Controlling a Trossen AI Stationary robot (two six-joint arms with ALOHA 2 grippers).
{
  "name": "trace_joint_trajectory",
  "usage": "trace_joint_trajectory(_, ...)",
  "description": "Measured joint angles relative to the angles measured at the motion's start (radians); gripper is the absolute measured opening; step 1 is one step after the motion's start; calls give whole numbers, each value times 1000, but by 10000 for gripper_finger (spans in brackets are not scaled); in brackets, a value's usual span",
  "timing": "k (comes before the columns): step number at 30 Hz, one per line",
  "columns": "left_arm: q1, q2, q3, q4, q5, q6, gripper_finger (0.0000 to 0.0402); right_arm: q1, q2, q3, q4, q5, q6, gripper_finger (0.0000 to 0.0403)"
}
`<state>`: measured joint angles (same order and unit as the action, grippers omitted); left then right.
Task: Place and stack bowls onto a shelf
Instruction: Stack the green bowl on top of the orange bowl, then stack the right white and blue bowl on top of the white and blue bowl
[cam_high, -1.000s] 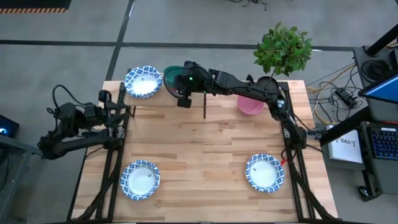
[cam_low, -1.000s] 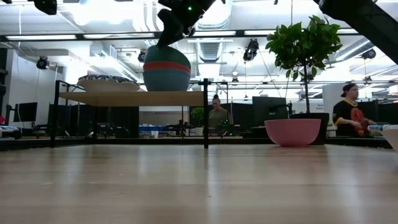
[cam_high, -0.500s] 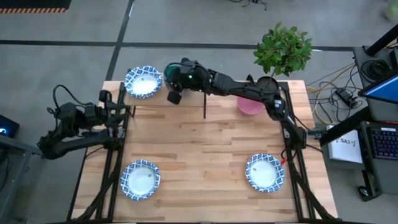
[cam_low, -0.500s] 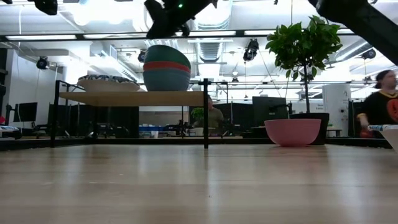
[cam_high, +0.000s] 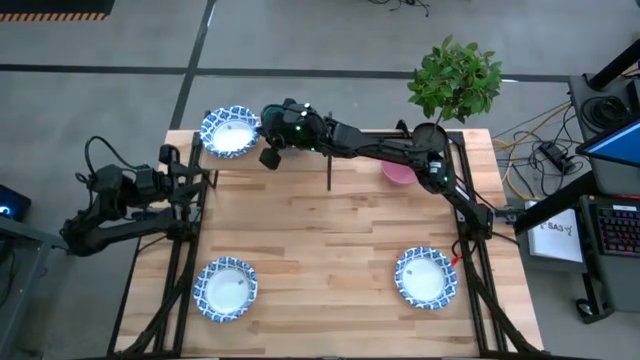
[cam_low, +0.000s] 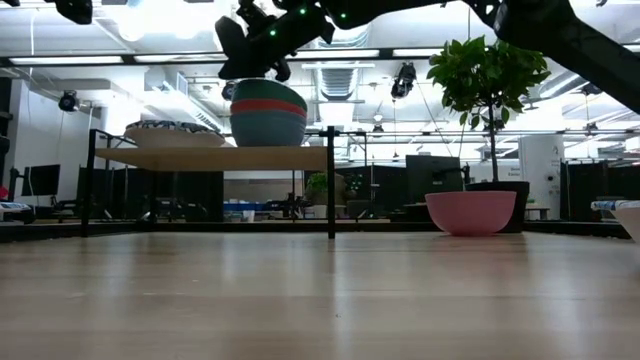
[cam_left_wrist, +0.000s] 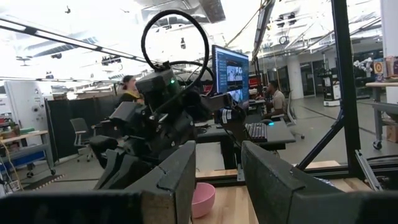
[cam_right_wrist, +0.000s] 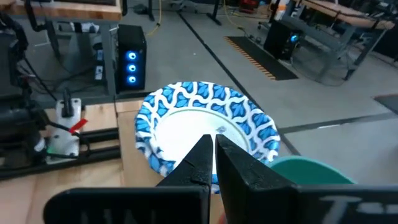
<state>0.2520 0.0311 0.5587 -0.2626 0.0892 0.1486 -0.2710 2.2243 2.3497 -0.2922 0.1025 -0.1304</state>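
We see the right gripper (cam_high: 268, 157) reached across to the far-left part of the worktop (cam_high: 330, 260), hovering above the shelf (cam_low: 215, 157) between the stacked deep bowls and the shallow white bowl (cam_high: 230, 131) that sits on the shelf. In the right wrist view its fingers (cam_right_wrist: 200, 158) are pressed together, nothing between them, with that blue-rimmed bowl straight ahead and the green bowl (cam_right_wrist: 310, 169) rim at the edge.

Low view: green bowl on top of the red bowl (cam_low: 268, 108), red on the blue bowl (cam_low: 268, 130), stack on the right half of the shelf board, gripper just above and left of the stack, not touching it as far as we can tell.

Pink bowl (cam_low: 470, 212) sits on the worktop near the far-right corner, beside the plant pot (cam_low: 503, 190), partly under the right arm in the high view.

Two more shallow blue-rimmed bowls on the worktop near side: near-left bowl (cam_high: 225, 288), near-right bowl (cam_high: 427, 277), well apart.

Left gripper (cam_high: 196, 176) parked off the left edge of the worktop; its fingers (cam_left_wrist: 177, 180) are spread, holding nothing.
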Motion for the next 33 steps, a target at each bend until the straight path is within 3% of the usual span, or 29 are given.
trace_joint_trajectory(12, 0, 0, 0, 0, 0, 0, 113, -10, 3, 0, -45, 2, 129, 9)
trace_joint_trajectory(26, 0, 0, 0, 3, 0, 0, 113, -13, -1, -11, -8, 2, 139, 9)
trace_joint_trajectory(33, 0, 0, 0, 3, 0, 0, 113, -3, -58, -11, -74, 4, 130, 9)
